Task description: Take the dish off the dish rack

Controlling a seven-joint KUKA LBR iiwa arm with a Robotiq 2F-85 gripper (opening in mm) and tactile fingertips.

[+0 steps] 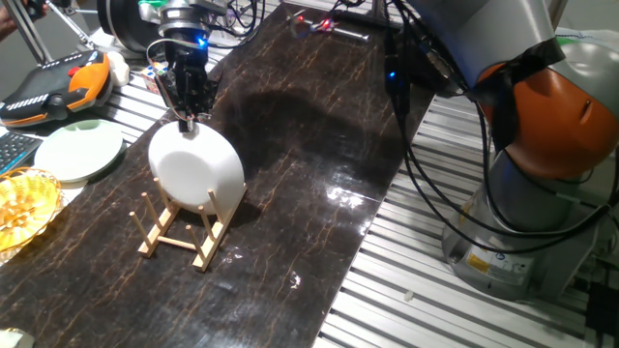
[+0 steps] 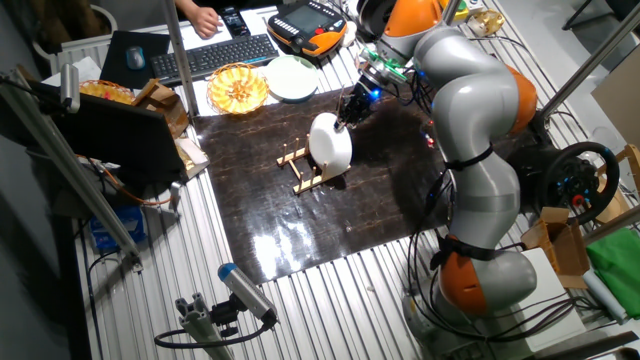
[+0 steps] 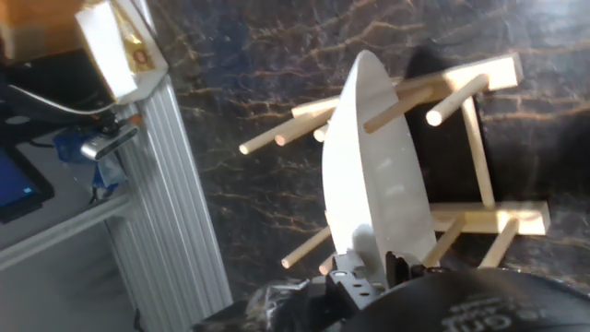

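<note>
The white dish stands on edge in the light-wood dish rack on the dark marbled mat. My gripper comes down from above onto the dish's top rim, its fingers close together on the rim. In the other fixed view the dish leans in the rack with my gripper at its upper edge. The hand view shows the dish edge-on between the rack's pegs, its rim running in between my fingertips.
A pale green plate and a yellow wicker basket lie left of the rack. An orange and black pendant sits behind them. The arm's base and cables stand at the right. A keyboard lies beyond the mat.
</note>
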